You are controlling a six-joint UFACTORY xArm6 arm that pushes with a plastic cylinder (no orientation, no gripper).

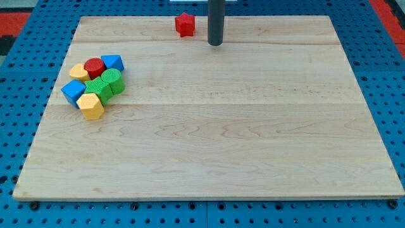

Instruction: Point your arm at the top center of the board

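My tip [215,43] stands on the wooden board [209,126] near the view's top centre. The dark rod rises straight up out of the frame. A red star-shaped block [185,24] lies just to the left of my tip, apart from it, near the board's top edge. Nothing touches my tip.
A tight cluster of blocks sits at the view's left: a red cylinder [94,66], a blue block [112,62], a yellow block [78,71], two green blocks [112,80] [98,89], a blue cube [73,92] and a yellow hexagonal block [91,105]. Blue pegboard [19,76] surrounds the board.
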